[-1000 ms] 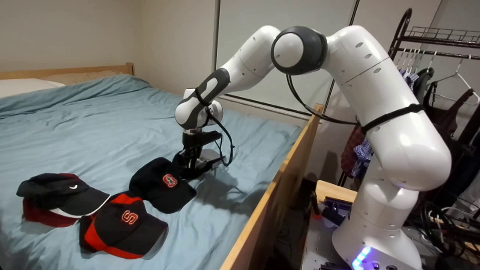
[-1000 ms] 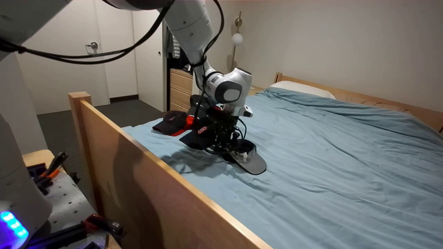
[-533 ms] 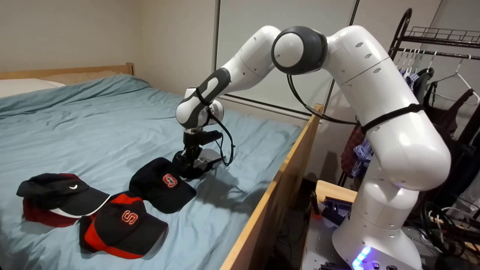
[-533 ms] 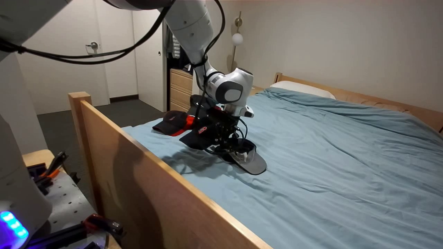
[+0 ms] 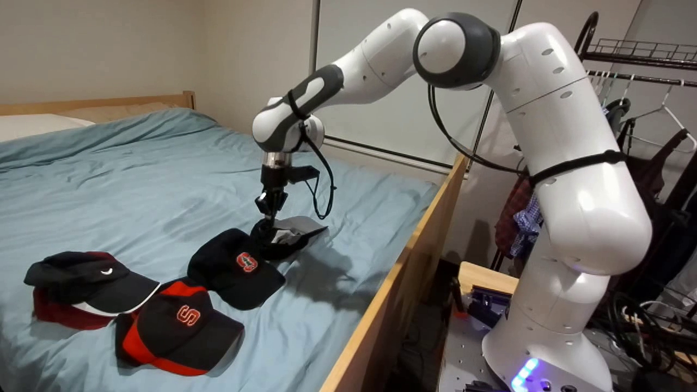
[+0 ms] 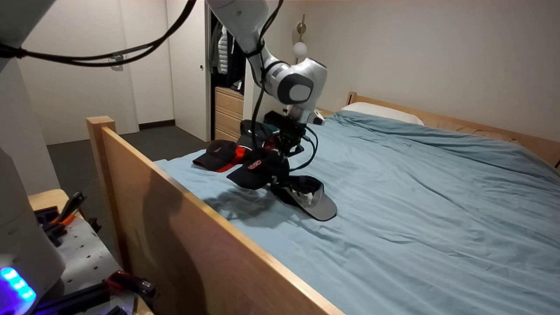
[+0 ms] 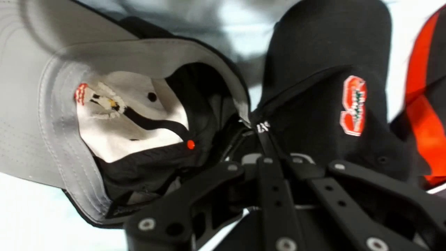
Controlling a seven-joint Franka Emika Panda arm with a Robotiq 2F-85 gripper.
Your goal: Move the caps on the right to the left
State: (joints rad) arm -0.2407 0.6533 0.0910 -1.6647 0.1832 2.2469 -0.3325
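A black cap [image 5: 305, 222] lies upturned with its grey underbrim up; it also shows in an exterior view [image 6: 321, 206] and the wrist view [image 7: 38, 90]. Against it sits an upright black cap with a red-and-white emblem [image 5: 226, 267], also in the wrist view [image 7: 327, 42]. My gripper [image 5: 268, 219] points down, its tips at the upturned cap's rim, on the side next to the emblem cap. In the wrist view the fingers [image 7: 264, 134] meet between both caps. They look shut. Whether any cloth is pinched is unclear; both caps lie on the bed.
A red-and-black cap with an S [image 5: 174, 321] touches the emblem cap. A black cap [image 5: 87, 277] with a dark red one under it lies beyond. The wooden bed rail [image 5: 403, 272] stands between the robot base and the blue bedding [image 5: 163, 179].
My gripper has risen from down inside the upturned cap to its rim. The arm has lifted. The caps lie where they were.
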